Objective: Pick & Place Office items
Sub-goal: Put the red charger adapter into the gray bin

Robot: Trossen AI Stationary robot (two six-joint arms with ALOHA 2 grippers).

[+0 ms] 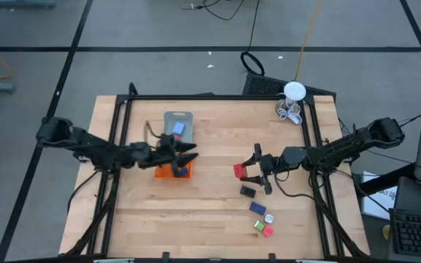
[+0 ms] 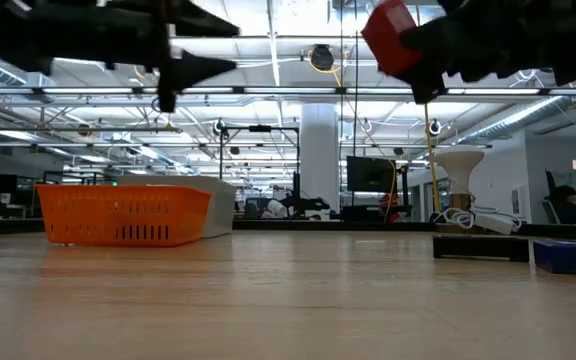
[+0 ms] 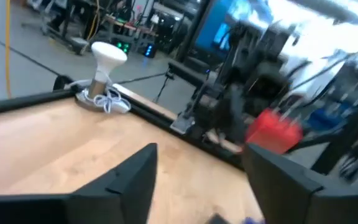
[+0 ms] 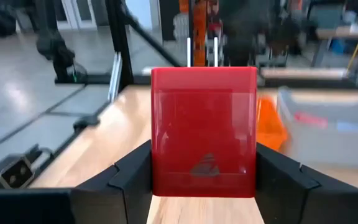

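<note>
One red block (image 1: 240, 170) pinched in the right claw (image 1: 245, 174), left claw (image 1: 190, 152) spread over two trays (image 1: 168, 117)

Light wooden tabletop (image 1: 196, 212), dark rails along its edges. On it: a grey tray (image 1: 179, 121) beside an orange tray (image 1: 168, 172) left of centre, a white round stand (image 1: 292, 102) with wire loops at the far right corner, and small blocks near the right front: black (image 1: 248, 192), blue (image 1: 258, 207), white (image 1: 269, 218), green (image 1: 258, 226), pink (image 1: 267, 231).
</note>
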